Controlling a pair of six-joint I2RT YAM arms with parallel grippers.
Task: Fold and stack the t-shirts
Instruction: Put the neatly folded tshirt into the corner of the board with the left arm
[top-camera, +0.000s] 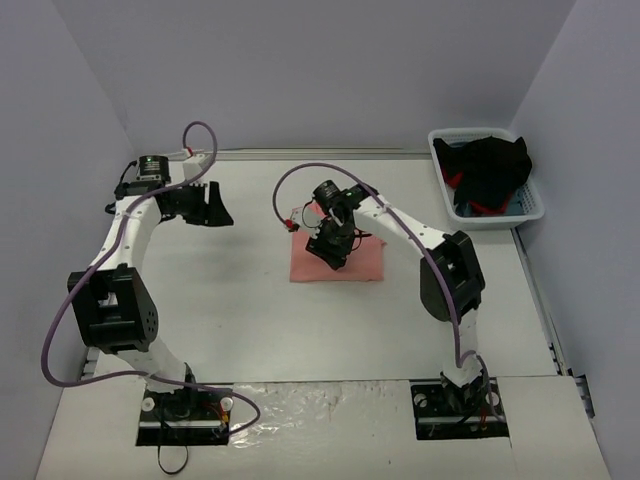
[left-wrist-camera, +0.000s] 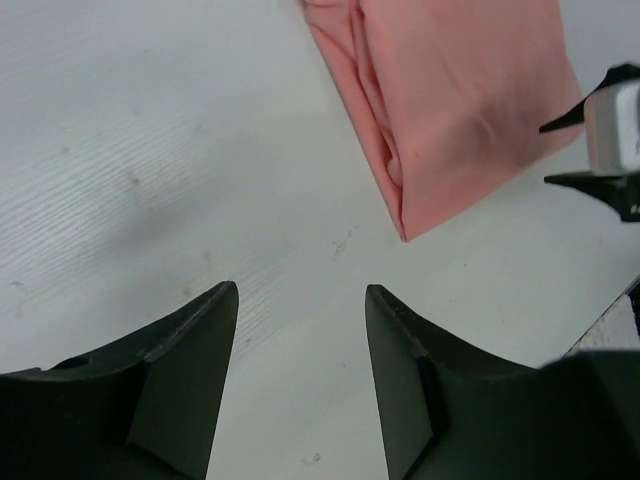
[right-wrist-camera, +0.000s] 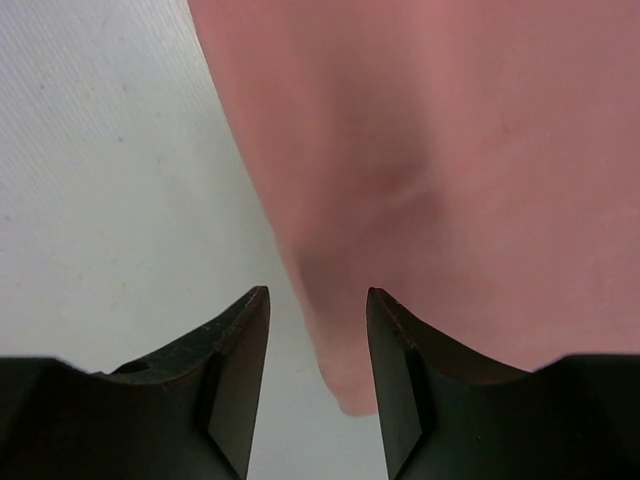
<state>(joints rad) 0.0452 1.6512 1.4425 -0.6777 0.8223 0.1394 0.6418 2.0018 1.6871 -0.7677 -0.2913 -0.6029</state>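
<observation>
Claw at right half-open over t-shirt

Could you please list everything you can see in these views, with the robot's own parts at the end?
table: one, white, under everything.
t-shirt: one, salmon-pink, folded, middle of the table.
basket: one, white, far right corner of the table.
clothes: dark heap with red bits, count unclear, inside the basket.
left gripper: one, black fingers, open over bare table, left of the t-shirt.
right gripper: one, black fingers, open just above the t-shirt's edge.
</observation>
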